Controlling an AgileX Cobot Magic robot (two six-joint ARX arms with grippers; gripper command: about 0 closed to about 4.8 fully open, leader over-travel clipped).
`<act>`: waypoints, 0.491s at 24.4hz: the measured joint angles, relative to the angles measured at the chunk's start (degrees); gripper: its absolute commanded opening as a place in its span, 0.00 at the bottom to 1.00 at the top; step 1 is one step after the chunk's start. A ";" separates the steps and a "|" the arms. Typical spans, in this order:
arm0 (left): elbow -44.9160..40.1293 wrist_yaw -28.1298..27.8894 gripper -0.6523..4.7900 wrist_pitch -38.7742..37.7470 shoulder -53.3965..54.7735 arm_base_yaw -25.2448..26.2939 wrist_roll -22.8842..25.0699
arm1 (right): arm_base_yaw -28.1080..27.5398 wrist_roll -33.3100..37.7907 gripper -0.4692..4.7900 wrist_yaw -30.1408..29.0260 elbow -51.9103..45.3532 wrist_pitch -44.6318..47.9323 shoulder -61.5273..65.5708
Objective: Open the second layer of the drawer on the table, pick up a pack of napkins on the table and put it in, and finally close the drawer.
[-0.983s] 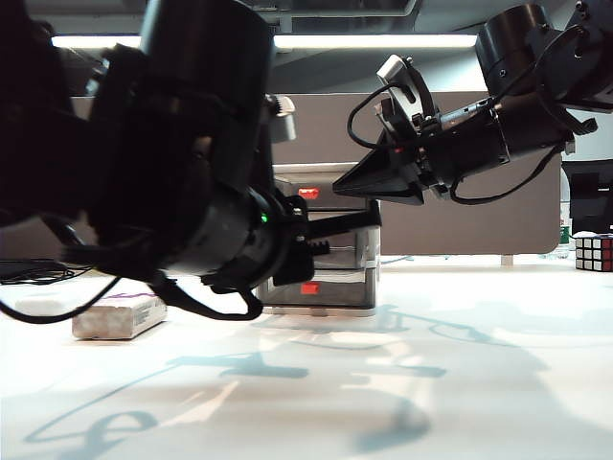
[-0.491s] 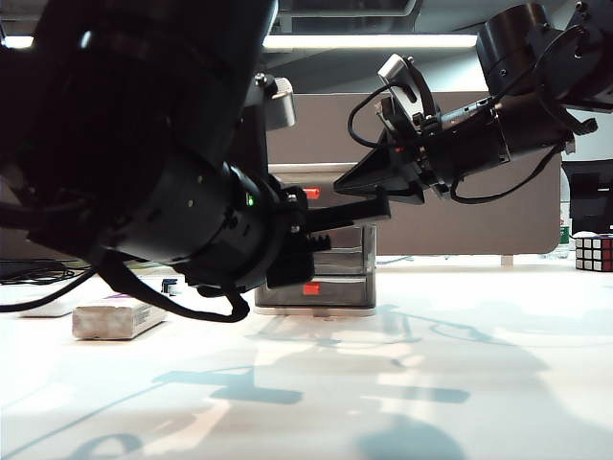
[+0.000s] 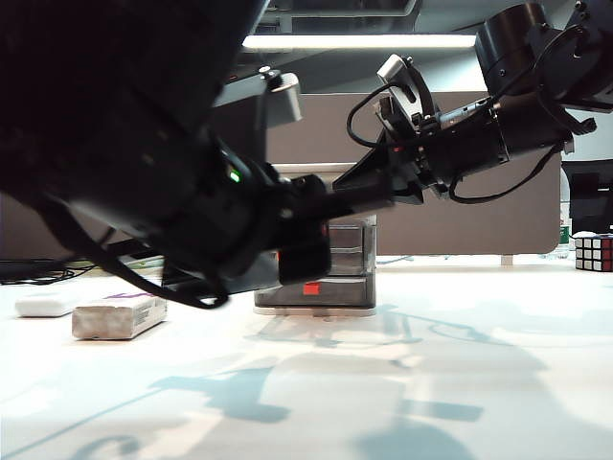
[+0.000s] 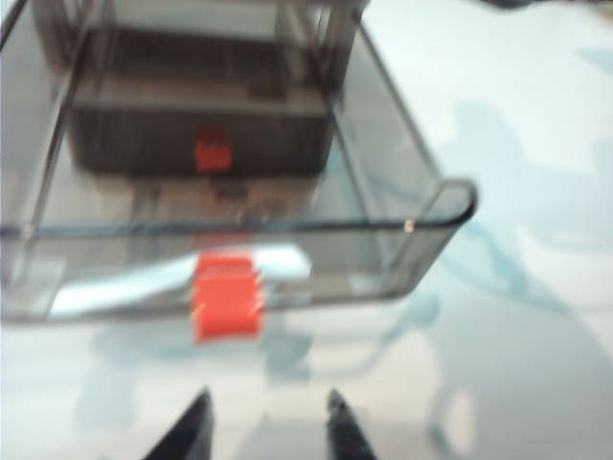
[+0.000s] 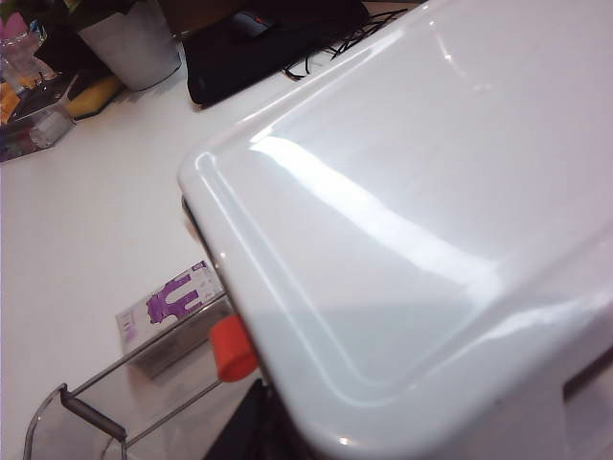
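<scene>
Since a second ago the left arm has been swinging toward the camera, now blocking most of the left of the exterior view, and its left end effector (image 4: 263, 422) has let go of the handle: the two dark fingertips (image 4: 196, 414) are standing apart just in front of the red-orange handle (image 4: 228, 295), gripping nothing. The counter (image 3: 460, 383) is lying wide and white under blue-grey arm shadows. On it the drawer (image 3: 356, 251) is standing near the middle, with the second layer (image 4: 421, 225) pulled out toward the left wrist camera, its smoky walls showing nothing inside that I can make out through the blur. The right arm is hanging above the cabinet's white top (image 5: 402, 220), and the jaws of the right end effector (image 3: 369, 182) are together. The pack of napkins (image 3: 119, 315) is lying flat on the counter, well left of the cabinet, purple print upward. A flat white object (image 3: 45, 305) is resting just behind it. A colour cube (image 3: 594, 253) is sitting at the far right.
</scene>
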 measured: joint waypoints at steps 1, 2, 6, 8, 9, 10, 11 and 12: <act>0.00 0.37 0.41 -3.26 -1.62 0.00 -1.27 | 0.00 0.00 0.08 -0.02 0.00 0.00 0.00; 0.00 1.05 0.45 -7.37 -3.74 0.00 -2.49 | 0.00 0.02 0.08 0.00 0.00 -0.02 0.00; 0.00 -0.04 0.53 -23.37 -11.28 0.00 -3.78 | 0.00 0.02 0.08 -0.09 0.00 -0.15 0.00; -0.02 -4.90 0.60 -35.45 -16.04 0.66 -4.13 | 0.00 0.13 0.08 -0.15 0.00 -0.39 0.00; -0.02 -7.39 0.67 -39.93 -18.25 2.05 -4.28 | -0.02 0.15 0.08 -0.15 0.00 -0.85 0.00; -0.02 -7.80 0.72 -40.98 -18.73 3.04 -4.31 | -0.02 0.17 0.08 -0.15 0.00 -1.01 0.00; -0.02 -7.78 0.77 -41.68 -18.95 4.17 -4.33 | -0.02 0.17 0.08 -0.24 0.00 -1.09 0.00; -0.02 -7.58 0.81 -42.14 -18.93 5.68 -4.26 | 0.00 0.17 0.08 -0.39 0.00 -1.22 0.00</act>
